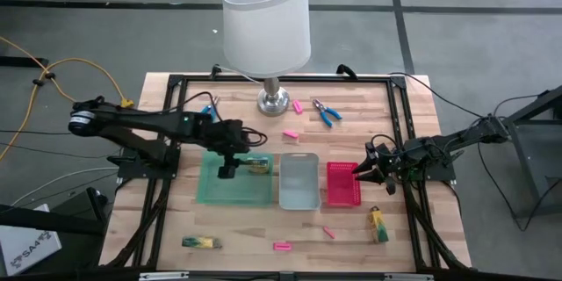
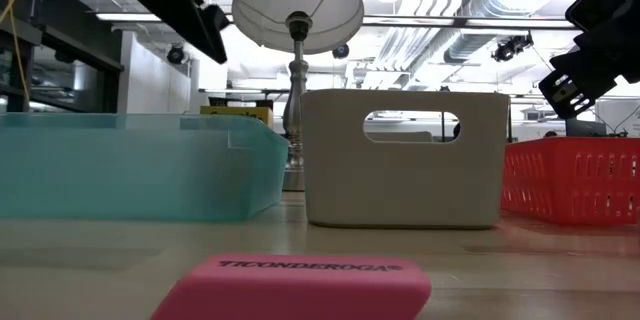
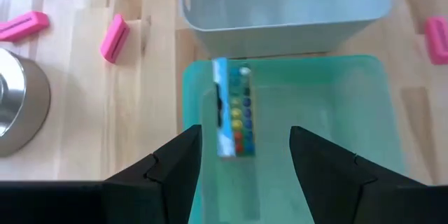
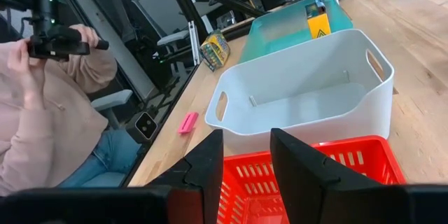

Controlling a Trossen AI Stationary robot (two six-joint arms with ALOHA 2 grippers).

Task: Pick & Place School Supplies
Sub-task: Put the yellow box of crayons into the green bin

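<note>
My left gripper (image 1: 230, 165) (image 3: 245, 157) hovers open over the green tray (image 1: 211, 195), just above a yellow-green pack (image 3: 234, 108) that lies flat on the tray floor (image 1: 256, 165). My right gripper (image 1: 363, 174) (image 4: 246, 161) hangs open and empty over the pink-red tray (image 1: 344, 195). Two more packs lie on the table (image 1: 201, 242) (image 1: 378, 224). Blue-handled pliers (image 1: 209, 105) rest near the lamp (image 1: 327, 112) and by the left arm. Several pink erasers (image 1: 298, 106) (image 1: 290, 133) (image 1: 281, 246) (image 1: 327, 232) are scattered on the wood; one fills the low view's foreground (image 2: 300, 285).
The grey tray (image 1: 299, 180) stands between the green and pink-red trays. A white-shaded lamp (image 1: 266, 22) with a metal base (image 1: 273, 100) stands at the far middle. A person (image 4: 49, 112) sits beyond the table's near edge. Bare wood shows along the near edge.
</note>
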